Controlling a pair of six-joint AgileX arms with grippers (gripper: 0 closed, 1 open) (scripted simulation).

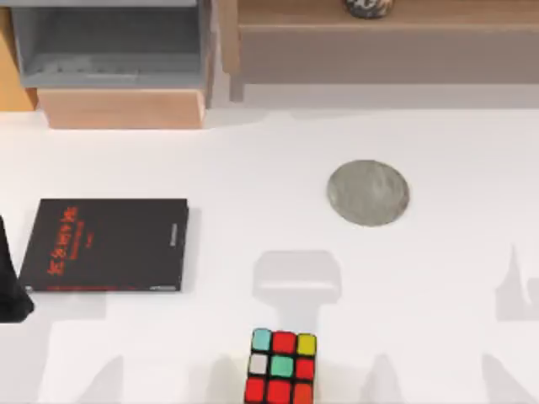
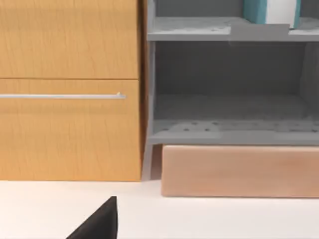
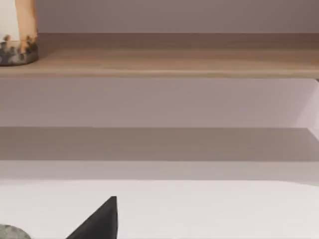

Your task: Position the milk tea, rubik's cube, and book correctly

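So right now the book (image 1: pixel 105 245) lies flat, black face up, on the left of the table (image 1: pixel 253 168), the rubik's cube (image 1: pixel 282 368) sits at the near edge around the middle, and the milk tea (image 1: pixel 368 7) is up on the wooden shelf (image 1: pixel 379 25) at the back right, with its pearly bottom also showing in the right wrist view (image 3: pixel 17 47). The grey coaster (image 1: pixel 368 193) sits bare, well apart from the cup. Our left arm (image 1: pixel 10 290) is at the far left edge just beside the book, and we honestly can't tell how its fingers are set, nor the right one's. If the cup goes first, we'd grab it low and upright, then lower it dead centre on the coaster.
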